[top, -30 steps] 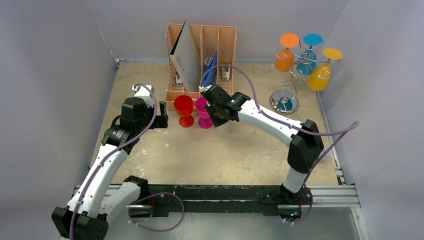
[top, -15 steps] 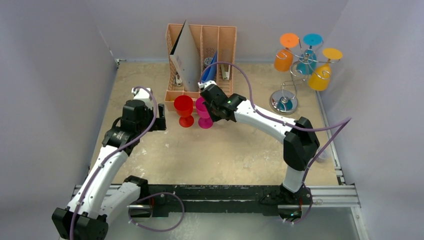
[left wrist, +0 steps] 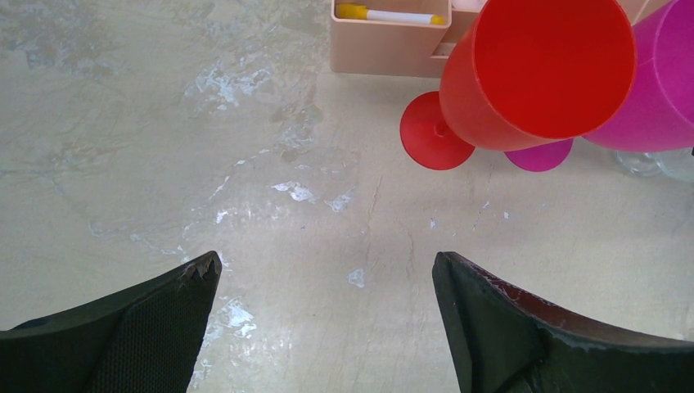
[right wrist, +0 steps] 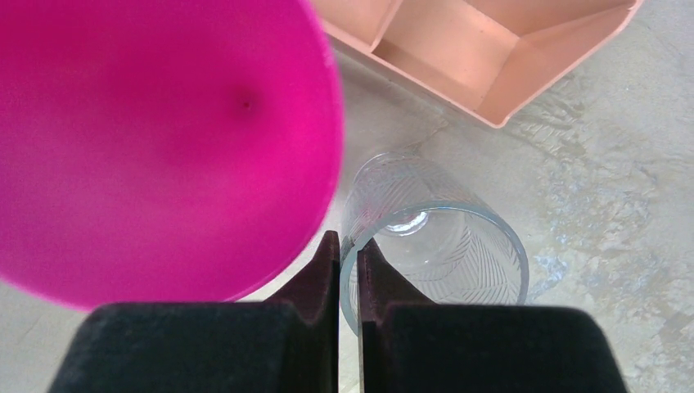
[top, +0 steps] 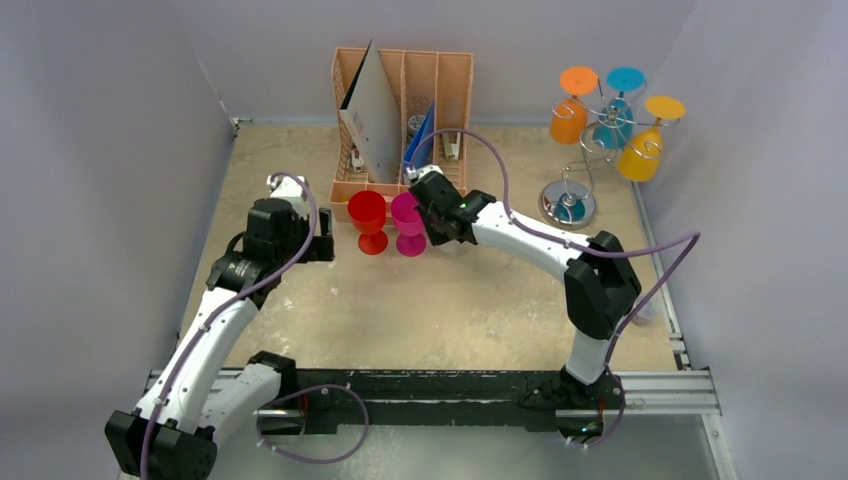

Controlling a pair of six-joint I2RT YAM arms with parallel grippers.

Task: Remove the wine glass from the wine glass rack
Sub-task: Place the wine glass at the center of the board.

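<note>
The wine glass rack (top: 583, 160) stands at the upper right of the top view, three glasses hanging bowl-down, the orange wine glass (top: 567, 120) on its left side. It lies up and right of the right pincer (right wrist: 348, 270), which is pinched on a clear tumbler (right wrist: 442, 246) rim. That arm is nearer; the left pincer (left wrist: 327, 327) gapes empty.

Near half of worktop (top: 450, 310) bare: wide lane from near edge to centre. Organiser (top: 400, 110) blocks middle of far edge. Red glass (top: 368, 218), magenta glass (top: 408, 225) side by side just before it. Tumbler (right wrist: 434, 246) just beside magenta glass, rim pinched in right gripper (right wrist: 348, 243). Left gripper (left wrist: 326, 262) spread wide, bare floor between fingers. Rack (top: 568, 205) fills far right corner, wall (top: 720, 200) close; floor left of base free.
</note>
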